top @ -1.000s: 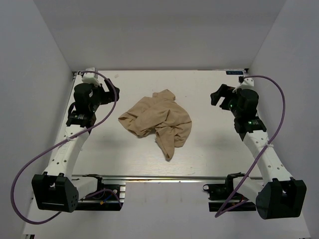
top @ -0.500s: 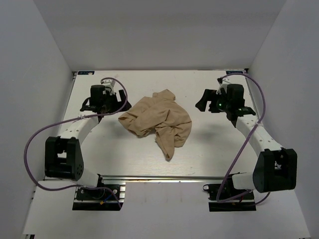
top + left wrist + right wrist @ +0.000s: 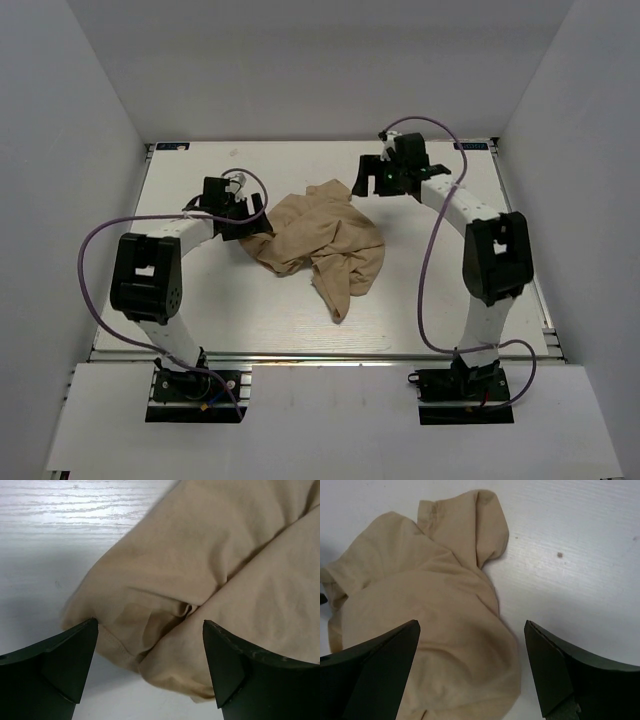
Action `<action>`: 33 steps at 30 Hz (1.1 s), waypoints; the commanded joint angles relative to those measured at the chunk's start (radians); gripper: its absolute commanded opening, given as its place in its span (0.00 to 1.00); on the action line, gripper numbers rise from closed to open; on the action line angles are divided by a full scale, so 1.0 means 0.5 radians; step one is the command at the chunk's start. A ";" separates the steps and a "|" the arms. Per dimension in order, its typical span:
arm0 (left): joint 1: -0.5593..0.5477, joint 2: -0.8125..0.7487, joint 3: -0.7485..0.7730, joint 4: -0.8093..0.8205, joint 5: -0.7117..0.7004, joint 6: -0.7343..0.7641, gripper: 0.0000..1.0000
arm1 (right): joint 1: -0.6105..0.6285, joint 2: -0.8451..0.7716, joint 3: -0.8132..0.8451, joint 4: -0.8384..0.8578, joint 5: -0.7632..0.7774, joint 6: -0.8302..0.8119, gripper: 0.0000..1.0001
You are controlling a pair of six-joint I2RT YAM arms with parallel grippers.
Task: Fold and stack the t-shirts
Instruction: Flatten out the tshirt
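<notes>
A white table [image 3: 200,310] is seen from above. One tan t-shirt [image 3: 320,245] lies crumpled near its middle, not yet folded.

Within the last second the left arm [image 3: 150,280] and the right arm [image 3: 495,255] have been swung inward from the table's outer sides toward the garment. The left gripper [image 3: 243,212] is now set just beside the shirt's left edge. The right gripper [image 3: 368,185] is set near its far right corner. The shirt itself has not been moved; the heap is shaped as before.

In each wrist view the fingers are spread wide, with cloth framed between them and nothing held. A bunched fold is shown in the left view and a sleeve-like flap in the right.

The reach is judged nearly complete, and a first grasp to spread the shirt flat is expected next.

Counted: one t-shirt, two arms, two grippers, one table. No second shirt is seen for stacking.
</notes>
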 commanded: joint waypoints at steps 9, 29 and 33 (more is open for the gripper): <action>-0.138 0.295 0.306 -0.130 -0.255 -0.057 0.77 | 0.162 0.645 0.832 -0.250 0.400 -0.025 0.90; -0.200 0.019 0.287 -0.099 -0.399 -0.020 0.00 | 0.272 1.124 1.167 -0.162 0.538 0.085 0.48; -0.200 -0.082 0.269 -0.060 -0.399 0.029 0.00 | 0.269 1.197 1.253 -0.207 0.550 0.128 0.00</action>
